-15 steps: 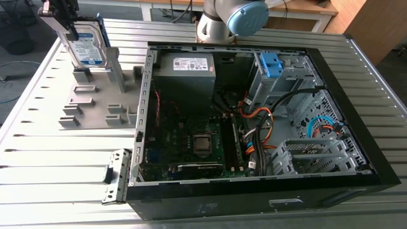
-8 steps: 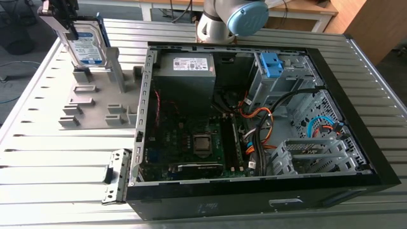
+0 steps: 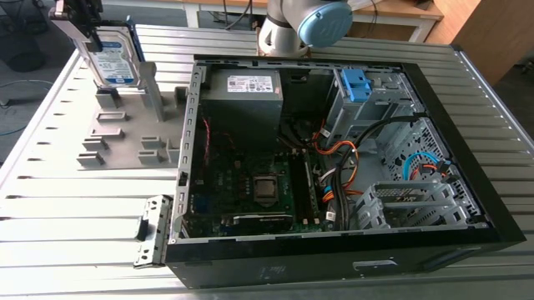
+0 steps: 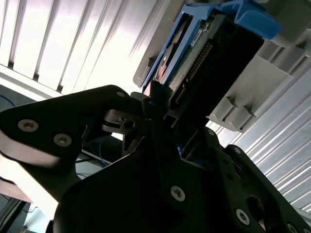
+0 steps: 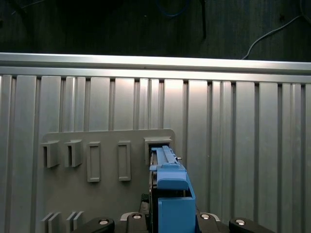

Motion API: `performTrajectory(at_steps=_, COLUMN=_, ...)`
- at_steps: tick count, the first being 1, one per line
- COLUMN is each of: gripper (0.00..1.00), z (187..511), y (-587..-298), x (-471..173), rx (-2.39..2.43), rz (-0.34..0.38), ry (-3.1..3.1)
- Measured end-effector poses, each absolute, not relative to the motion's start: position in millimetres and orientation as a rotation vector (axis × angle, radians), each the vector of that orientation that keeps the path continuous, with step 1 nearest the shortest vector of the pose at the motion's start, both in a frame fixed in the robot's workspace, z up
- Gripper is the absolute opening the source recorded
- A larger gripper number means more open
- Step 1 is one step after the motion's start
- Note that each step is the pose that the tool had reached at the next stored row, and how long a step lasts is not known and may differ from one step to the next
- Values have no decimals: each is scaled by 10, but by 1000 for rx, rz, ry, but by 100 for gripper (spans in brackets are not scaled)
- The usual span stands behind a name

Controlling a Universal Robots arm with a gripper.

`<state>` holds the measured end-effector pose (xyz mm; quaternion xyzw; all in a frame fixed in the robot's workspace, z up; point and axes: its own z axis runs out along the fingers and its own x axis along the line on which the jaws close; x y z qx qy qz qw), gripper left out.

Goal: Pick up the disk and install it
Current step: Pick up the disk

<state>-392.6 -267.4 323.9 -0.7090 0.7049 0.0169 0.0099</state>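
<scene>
The gripper [image 3: 87, 39] is clenched on the disk [image 3: 115, 62], which stands on edge at a slot of the grey rack [image 3: 109, 134], beside the open case [image 3: 250, 275]. This looks like the pick-up step; the next move calls for a straight lift clear of the slot's posts.

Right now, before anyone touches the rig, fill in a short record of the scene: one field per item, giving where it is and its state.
computer case: lying open on the ribbed table
grey holder plate: beside the computer case, toward the exterior view's left
disk: upright over the grey holder plate
claw: closed on the disk's top end
install: not yet done
</scene>
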Motion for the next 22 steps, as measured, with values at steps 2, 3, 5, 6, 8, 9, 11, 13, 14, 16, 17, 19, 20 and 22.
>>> performTrajectory(at_steps=2, gripper=36, z=3243, y=-2674, x=-3926, rx=-2214, rz=53, ry=2201)
performTrajectory(at_steps=3, gripper=36, z=3245, y=-2674, x=-3926, rx=-2214, rz=53, ry=2201)
performTrajectory(at_steps=5, gripper=36, z=3249, y=-2673, x=-3926, rx=-2214, rz=53, ry=2201)
performTrajectory(at_steps=6, gripper=36, z=3251, y=-2673, x=-3926, rx=-2214, rz=53, ry=2201)
performTrajectory(at_steps=8, gripper=36, z=3255, y=-2673, x=-3926, rx=-2214, rz=53, ry=2201)
performTrajectory(at_steps=9, gripper=36, z=3258, y=-2673, x=-3926, rx=-2214, rz=53, ry=2201)
performTrajectory(at_steps=11, gripper=36, z=3263, y=-2673, x=-3926, rx=-2214, rz=53, ry=2201)
performTrajectory(at_steps=13, gripper=36, z=3267, y=-2673, x=-3926, rx=-2214, rz=53, ry=2201)
performTrajectory(at_steps=14, gripper=36, z=3270, y=-2674, x=-3926, rx=-2214, rz=53, ry=2201)
performTrajectory(at_steps=16, gripper=36, z=3274, y=-2673, x=-3926, rx=-2214, rz=53, ry=2201)
performTrajectory(at_steps=17, gripper=36, z=3276, y=-2673, x=-3926, rx=-2214, rz=53, ry=2201)
performTrajectory(at_steps=19, gripper=36, z=3281, y=-2673, x=-3926, rx=-2214, rz=53, ry=2201)
performTrajectory(at_steps=20, gripper=36, z=3284, y=-2674, x=-3926, rx=-2214, rz=53, ry=2201)
performTrajectory(at_steps=22, gripper=36, z=3289, y=-2673, x=-3926, rx=-2214, rz=53, ry=2201)
